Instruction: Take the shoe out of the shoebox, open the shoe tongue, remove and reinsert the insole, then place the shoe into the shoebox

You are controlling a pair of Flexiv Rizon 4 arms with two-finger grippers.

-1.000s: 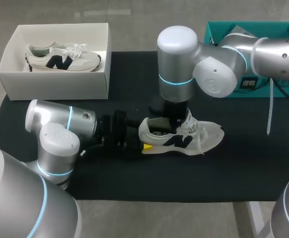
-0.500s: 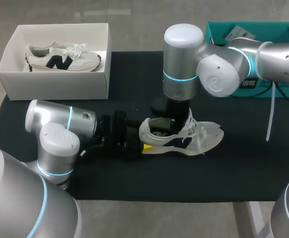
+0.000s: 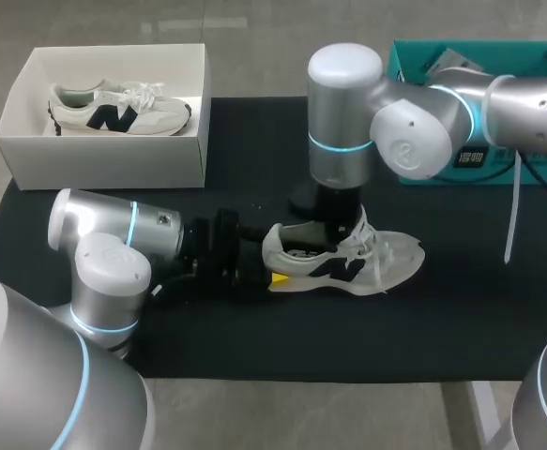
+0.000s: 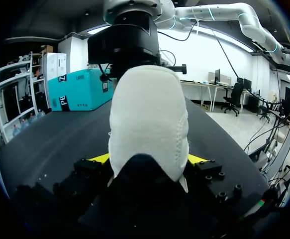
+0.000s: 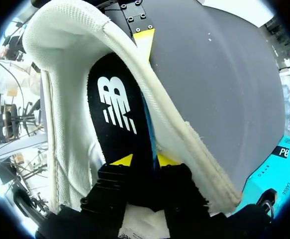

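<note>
- Surface (image 3: 254,141): black, wide, carries pretty much everything here.
- Right arm (image 3: 423,122) comes in from the right side and drops straight down over the opening of the loose sneaker. Its jaws are down inside the shoe. The right wrist view shows both yellow tips pressed against the insole from either side, so they're closed on it.
- Left arm (image 3: 113,234) lies low along the near left part of the surface, pointing toward the sneaker's heel. In the left wrist view the heel sits between the two yellow tips with one tip against each side, so the left jaws are gripping the shoe there.
- Shoebox (image 3: 104,159): white, no lid on it, at the far left corner, well apart from both arms.
- Teal box (image 3: 536,164) at the far right, partly hidden behind the right arm.
- Sneaker (image 3: 386,258): off-white with a dark side marking, out of the shoebox, resting on its sole near the middle of the surface. Heel points toward the left arm, toe to the right. The laces hang loose over the front.
- Second sneaker (image 3: 118,110), same look, lies inside the shoebox with its toe to the right.
- Insole (image 5: 117,114): black with white print and a blue edge. It's inside the sneaker, lying face up along the bottom.
</note>
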